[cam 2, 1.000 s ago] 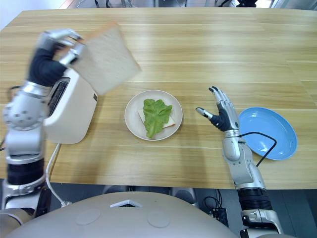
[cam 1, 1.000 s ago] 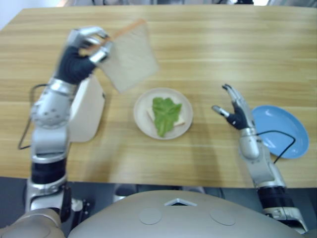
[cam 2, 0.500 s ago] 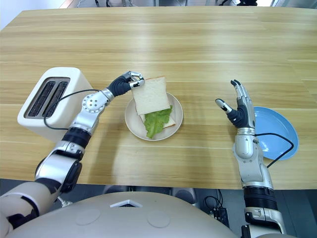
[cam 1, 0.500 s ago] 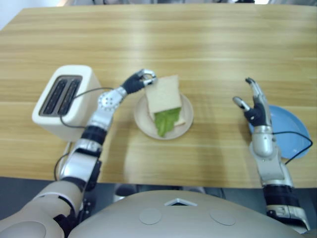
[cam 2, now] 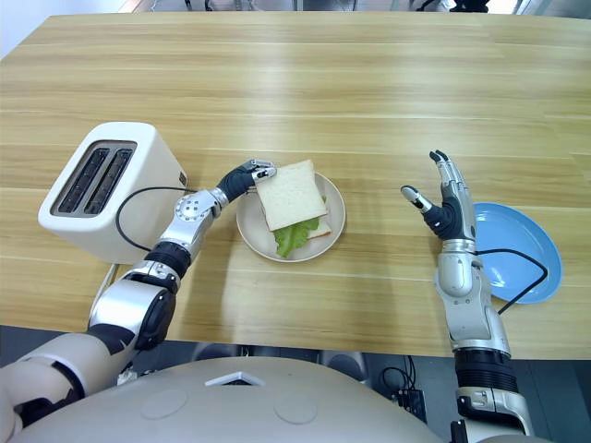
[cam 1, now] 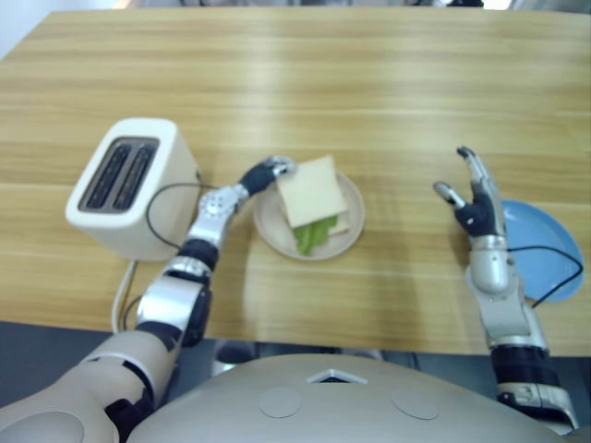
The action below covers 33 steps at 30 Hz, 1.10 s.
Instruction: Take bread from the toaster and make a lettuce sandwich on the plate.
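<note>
A beige plate [cam 2: 335, 219] sits mid-table with a bottom bread slice and green lettuce [cam 2: 291, 237] on it. A top bread slice [cam 2: 290, 192] lies over the lettuce, tilted slightly. My left hand [cam 2: 247, 174] pinches that slice at its left corner, just past the plate's left rim. The white toaster [cam 2: 102, 189] stands at the left with both slots showing nothing. My right hand [cam 2: 445, 199] is raised above the table to the right of the plate, fingers spread, holding nothing.
A blue plate [cam 2: 520, 251] lies at the right edge, a black cable [cam 2: 499, 272] looping across it. The toaster's cable [cam 2: 138, 201] runs down to the near table edge. Bare wood stretches behind the plate and toaster.
My left hand has lowered the bread slice from above the toaster onto the lettuce and moved to the right. The right hand rose slightly and now holds still.
</note>
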Motion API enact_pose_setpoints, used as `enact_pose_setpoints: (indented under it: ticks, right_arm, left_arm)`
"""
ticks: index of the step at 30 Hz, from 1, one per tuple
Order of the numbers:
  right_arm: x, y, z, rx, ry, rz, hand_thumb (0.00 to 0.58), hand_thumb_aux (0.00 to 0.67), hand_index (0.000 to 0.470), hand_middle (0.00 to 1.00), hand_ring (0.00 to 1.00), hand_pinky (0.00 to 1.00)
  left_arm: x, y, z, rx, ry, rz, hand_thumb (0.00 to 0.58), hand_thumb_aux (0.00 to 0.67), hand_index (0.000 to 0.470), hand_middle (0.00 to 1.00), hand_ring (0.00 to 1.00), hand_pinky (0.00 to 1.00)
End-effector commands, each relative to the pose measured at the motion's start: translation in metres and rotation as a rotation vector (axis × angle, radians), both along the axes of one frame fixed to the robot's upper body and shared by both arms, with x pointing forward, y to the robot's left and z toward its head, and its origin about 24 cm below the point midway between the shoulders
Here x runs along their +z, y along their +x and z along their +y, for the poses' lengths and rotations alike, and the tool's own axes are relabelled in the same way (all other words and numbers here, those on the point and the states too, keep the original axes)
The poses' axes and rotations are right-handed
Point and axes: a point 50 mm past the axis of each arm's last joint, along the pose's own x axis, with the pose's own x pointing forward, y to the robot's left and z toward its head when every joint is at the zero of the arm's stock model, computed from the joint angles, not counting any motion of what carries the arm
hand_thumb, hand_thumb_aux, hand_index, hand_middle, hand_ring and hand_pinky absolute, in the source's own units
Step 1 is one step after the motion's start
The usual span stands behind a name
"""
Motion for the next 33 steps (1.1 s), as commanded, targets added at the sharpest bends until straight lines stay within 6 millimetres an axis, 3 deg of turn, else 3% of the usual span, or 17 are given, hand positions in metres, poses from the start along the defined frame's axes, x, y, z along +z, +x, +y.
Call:
enact_pose_setpoints:
  ticks: [1, 10, 15, 24, 29, 33]
  right_arm:
    - [-0.005, -0.001, 0.001, 0.006, -0.007, 0.030, 0.000, 0.000, 0.000, 0.00, 0.00, 0.00]
    - [-0.006, -0.002, 0.011, 0.058, -0.045, 0.051, 0.000, 0.000, 0.000, 0.00, 0.00, 0.00]
    - [-0.023, -0.002, 0.052, 0.337, -0.138, 0.170, 0.000, 0.000, 0.000, 0.00, 0.00, 0.00]
    - [-0.031, -0.004, 0.104, 0.622, -0.251, 0.228, 0.000, 0.000, 0.000, 0.00, 0.00, 0.00]
    - [-0.036, 0.000, 0.122, 0.720, -0.341, 0.249, 0.000, 0.000, 0.000, 0.00, 0.00, 0.00]
    - [-0.035, 0.003, 0.125, 0.737, -0.417, 0.238, 0.000, 0.000, 0.000, 0.00, 0.00, 0.00]
  left_arm:
    - [-0.002, -0.002, -0.001, -0.002, 0.042, 0.000, 0.580, 0.670, 0.460, 1.00, 1.00, 1.00]
    - [-0.010, -0.006, -0.010, 0.000, 0.194, -0.044, 0.580, 0.670, 0.460, 1.00, 1.00, 1.00]
    - [-0.016, -0.009, -0.018, -0.024, 0.264, -0.058, 0.580, 0.670, 0.460, 1.00, 1.00, 1.00]
    - [-0.022, -0.011, -0.017, -0.016, 0.368, -0.088, 0.580, 0.670, 0.460, 1.00, 1.00, 1.00]
    - [-0.027, -0.012, -0.015, -0.010, 0.394, -0.084, 0.580, 0.670, 0.460, 1.00, 1.00, 1.00]
    - [-0.028, -0.013, -0.016, -0.011, 0.406, -0.083, 0.580, 0.670, 0.460, 1.00, 1.00, 1.00]
